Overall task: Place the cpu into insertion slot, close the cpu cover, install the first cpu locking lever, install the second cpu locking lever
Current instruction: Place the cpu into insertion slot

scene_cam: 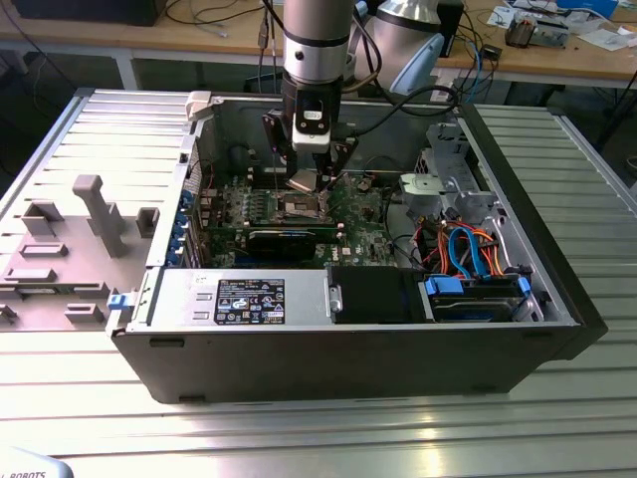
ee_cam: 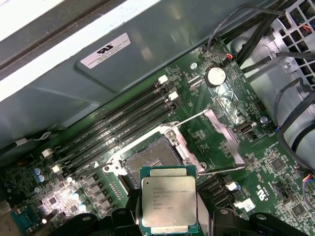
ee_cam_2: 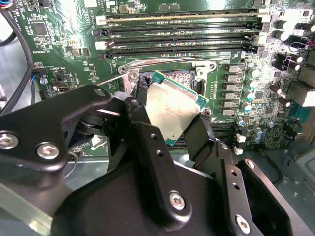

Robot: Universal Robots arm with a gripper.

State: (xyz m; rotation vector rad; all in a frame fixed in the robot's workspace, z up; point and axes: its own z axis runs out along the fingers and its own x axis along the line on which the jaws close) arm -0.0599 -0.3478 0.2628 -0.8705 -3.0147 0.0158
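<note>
The claw [scene_cam: 310, 175] hangs inside the open computer case [scene_cam: 338, 358], which stands on the ribbed metal bench [scene_cam: 318, 433]. It is clenched on the cpu [ee_cam: 170, 200], with its black fingers [ee_cam_2: 146, 133] pressing on two opposite edges of the chip. The cpu is in the air, a little tilted, just above the insertion slot [ee_cam: 150, 160] of the green motherboard [ee_cam: 275, 162] and not yet in it. The cpu cover [ee_cam: 225, 136] stands swung open beside the slot. Long black memory slots [ee_cam: 123, 123] run along another side of the slot.
</note>
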